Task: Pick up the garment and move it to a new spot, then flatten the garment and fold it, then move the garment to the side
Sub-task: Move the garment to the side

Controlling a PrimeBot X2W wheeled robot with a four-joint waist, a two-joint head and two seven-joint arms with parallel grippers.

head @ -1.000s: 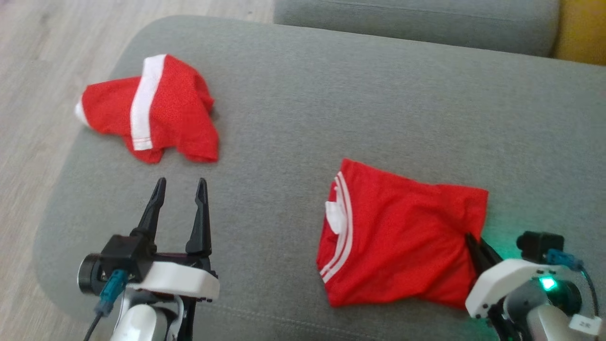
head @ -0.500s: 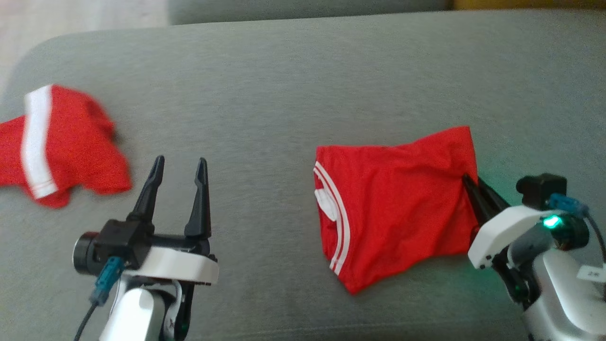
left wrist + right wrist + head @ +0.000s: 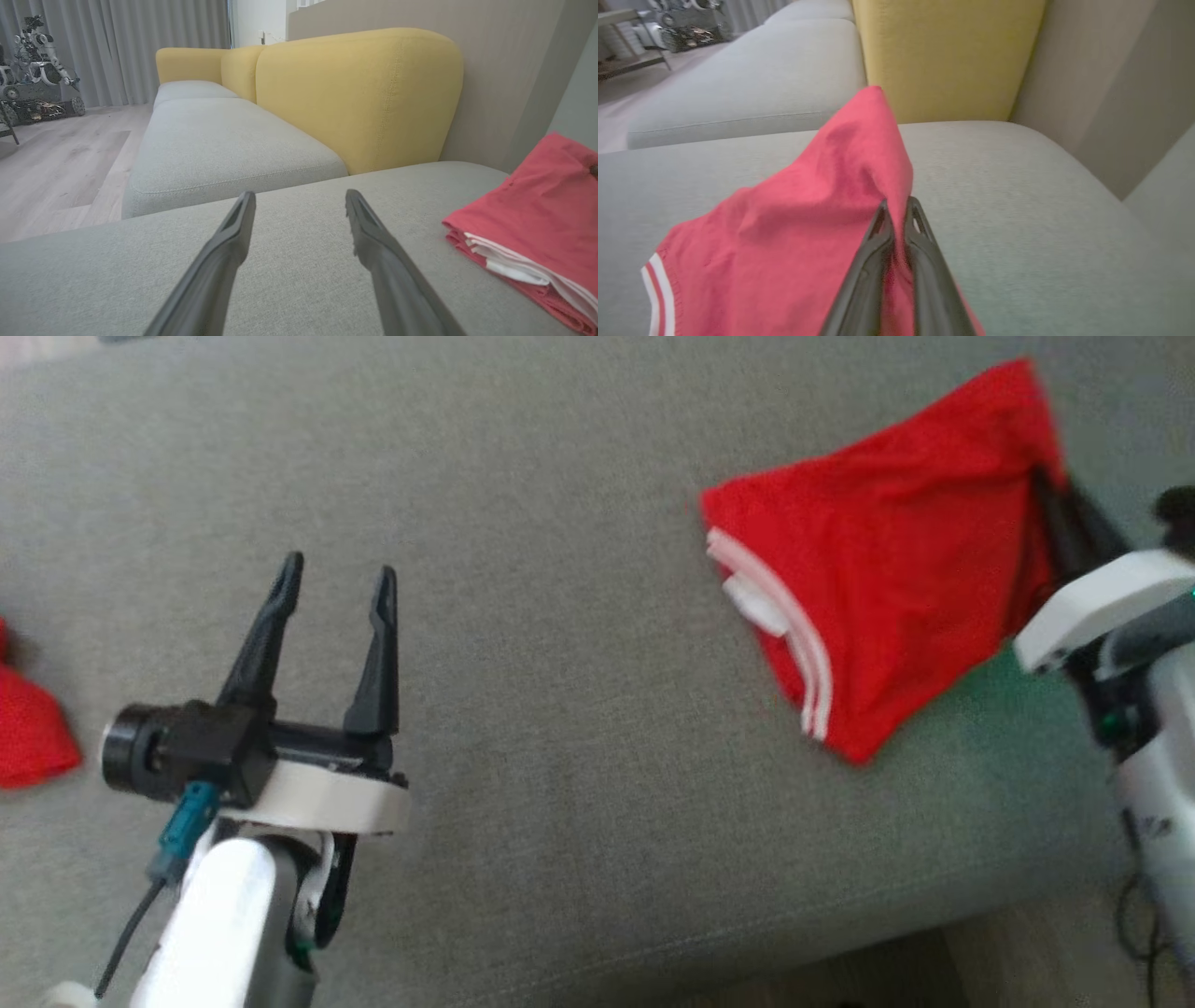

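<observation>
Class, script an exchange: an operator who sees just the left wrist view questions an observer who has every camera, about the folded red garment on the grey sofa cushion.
Operator: The red garment lies right of my open left gripper. Is anything gripping it?
Observer: Yes. The right gripper is shut on its edge, cloth pinched up into a peak.
Operator: Any other clothes on the cushion?
Observer: Head view: a second red cloth at the picture's left edge, apart from both grippers.
</observation>
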